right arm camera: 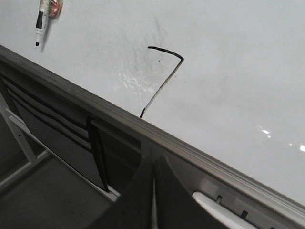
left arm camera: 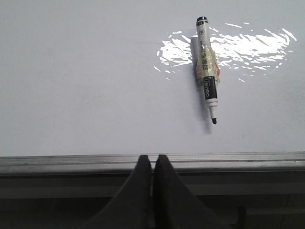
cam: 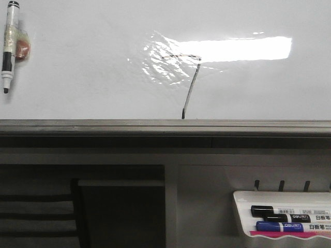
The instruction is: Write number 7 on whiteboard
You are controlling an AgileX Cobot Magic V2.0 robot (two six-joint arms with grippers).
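The whiteboard fills the upper front view, with bright glare and a wrinkled film patch. A thin black number 7 is drawn on it, with a short top stroke and a long slanted downstroke reaching the grey edge rail. The 7 also shows in the right wrist view. A black-and-white marker with tape round it sticks to the board at far left; it also shows in the left wrist view. My left gripper is shut and empty below the rail. My right gripper is shut and empty below the rail.
A small white marker tray hangs at lower right, holding a black and a blue marker over a pink strip. Hooks sit above it. A dark frame with slats lies below the rail at the left.
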